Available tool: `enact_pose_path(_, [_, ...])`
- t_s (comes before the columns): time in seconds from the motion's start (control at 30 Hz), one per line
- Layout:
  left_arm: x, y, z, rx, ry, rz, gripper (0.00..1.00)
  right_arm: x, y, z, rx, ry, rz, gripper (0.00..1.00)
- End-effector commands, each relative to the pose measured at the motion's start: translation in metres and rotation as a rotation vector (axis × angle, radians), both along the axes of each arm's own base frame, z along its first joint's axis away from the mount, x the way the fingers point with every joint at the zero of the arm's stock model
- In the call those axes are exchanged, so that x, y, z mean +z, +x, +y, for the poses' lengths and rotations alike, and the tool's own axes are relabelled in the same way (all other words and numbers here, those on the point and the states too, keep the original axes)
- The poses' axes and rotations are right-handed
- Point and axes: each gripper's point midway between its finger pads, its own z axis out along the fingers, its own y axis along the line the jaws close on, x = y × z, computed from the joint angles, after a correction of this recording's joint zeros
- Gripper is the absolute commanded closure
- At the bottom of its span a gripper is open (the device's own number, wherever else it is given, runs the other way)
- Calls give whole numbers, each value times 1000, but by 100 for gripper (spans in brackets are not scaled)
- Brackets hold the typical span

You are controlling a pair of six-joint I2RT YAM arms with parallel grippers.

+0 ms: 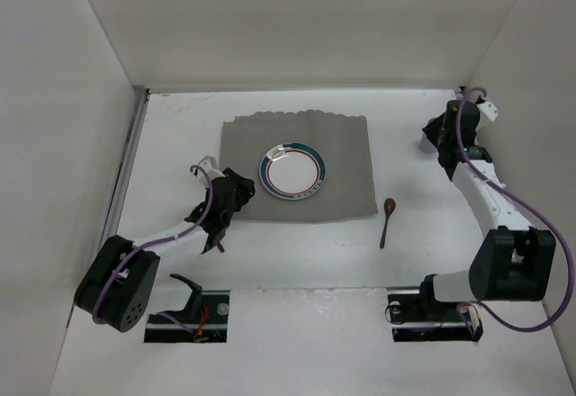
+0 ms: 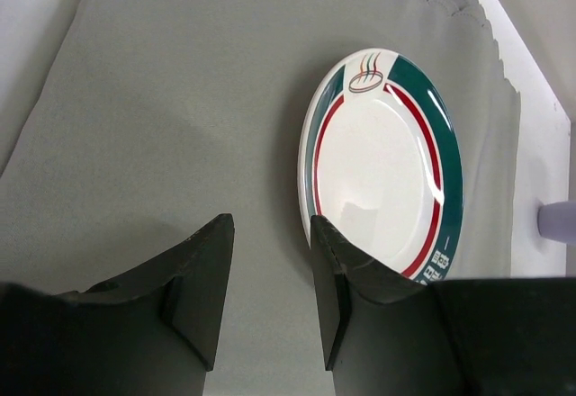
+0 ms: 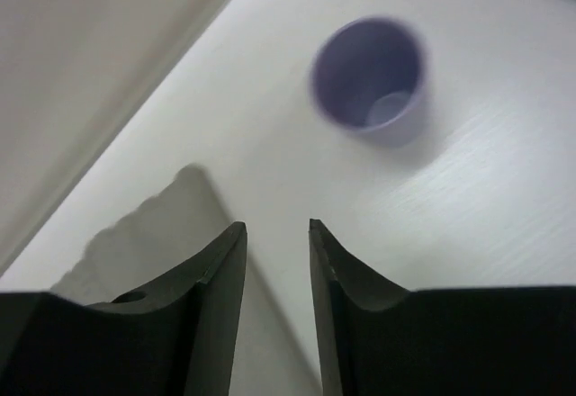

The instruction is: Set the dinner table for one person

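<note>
Right tool near blurred, seemingly purple cup

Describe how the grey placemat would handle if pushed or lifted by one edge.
Probably floppy: the placemat has a rippled far edge, so a lifted edge would likely drape. Pushed, it may bunch rather than slide stiffly. The plate resting on it likely pins the middle and could shift with it.
</note>
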Motion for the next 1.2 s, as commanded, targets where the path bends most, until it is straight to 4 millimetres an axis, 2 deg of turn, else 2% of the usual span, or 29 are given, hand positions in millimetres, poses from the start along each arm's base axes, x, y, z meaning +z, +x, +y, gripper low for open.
enact_pose_path(0.0, [16,6,2,16,9,-70,63,6,-1,-58,-184,-67,19,55])
enact_pose_path(0.13, [18,6,0,6,0,-72,62,-19,10,-103,-267,-96,129,52])
enact_pose_path(0.2, [18,5,1,10,4,-76,62,-28,15,-113,-278,-91,158,52])
enact_pose_path(0.33, [15,5,0,4,6,-67,62,-36,34,-116,-237,-85,180,51])
enact_pose_path(0.47, [18,6,-1,4,12,-75,62,-54,45,-111,-204,-55,213,54])
enact_pose_path(0.6, [25,5,0,3,9,-96,62,-76,50,-110,-199,-47,258,64])
enact_pose_path(0.7, [39,5,2,0,15,-152,62,-87,49,-110,-206,-36,271,80])
enact_pose_path(0.77, [46,3,3,-2,14,-178,62,-82,47,-110,-214,-36,254,90])
enact_pose_path(0.83, [54,0,5,0,8,-205,62,-64,41,-112,-234,-60,205,93])
enact_pose_path(0.9, [63,0,8,13,8,-236,62,-34,38,-104,-235,-97,134,94])
enact_pose_path(0.97, [65,-1,9,17,10,-251,61,-7,39,-84,-190,-114,70,94])
enact_pose_path(1.07, [61,-2,7,7,15,-244,61,20,53,-29,-23,-141,11,93])
enact_pose_path(1.17, [55,1,2,3,34,-228,61,23,65,25,137,-130,10,92])
